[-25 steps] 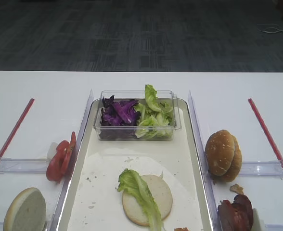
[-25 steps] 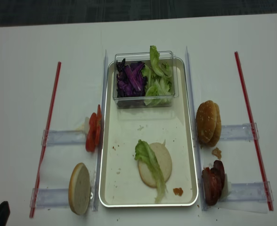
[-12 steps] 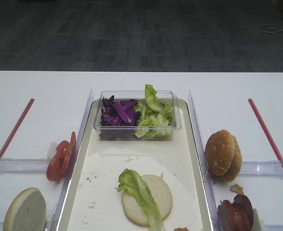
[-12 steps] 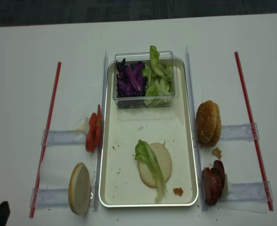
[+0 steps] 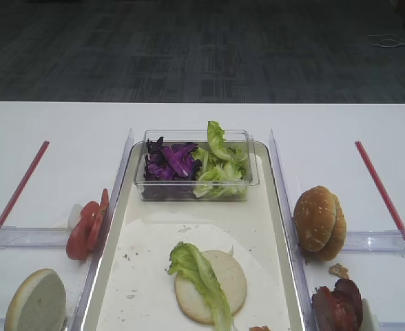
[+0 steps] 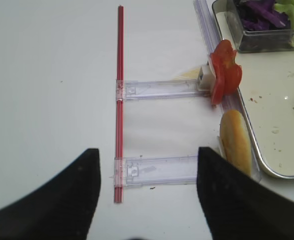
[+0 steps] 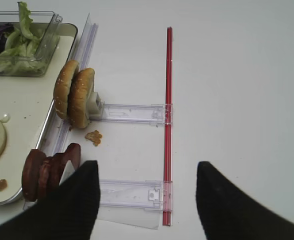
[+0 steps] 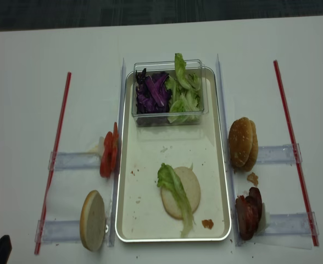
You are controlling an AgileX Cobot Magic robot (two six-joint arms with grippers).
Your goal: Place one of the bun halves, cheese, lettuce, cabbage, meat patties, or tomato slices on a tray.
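Observation:
The cream tray point(image 8: 137, 159) holds a flat bun half point(image 8: 190, 190) with a lettuce leaf point(image 8: 174, 187) draped over it. At its far end a clear box holds purple cabbage point(image 8: 150, 91) and more lettuce point(image 8: 184, 94). Tomato slices point(image 8: 109, 154) and a bun half standing on edge point(image 8: 93, 220) sit left of the tray. Sesame bun halves point(image 8: 242, 143) and meat patties point(image 8: 248, 213) stand to its right. Cheese I cannot make out. My right gripper point(image 7: 147, 200) hangs open and empty beside the patties point(image 7: 49, 170). My left gripper point(image 6: 147, 195) is open and empty, left of the upright bun half point(image 6: 235, 145).
Clear plastic rails point(image 8: 73, 160) point(image 8: 279, 154) and red strips point(image 8: 54, 159) point(image 8: 293, 154) lie on the white table either side of the tray. A crumb point(image 8: 252, 178) lies between the sesame buns and the patties, and a small scrap point(image 8: 207, 223) sits on the tray's near end.

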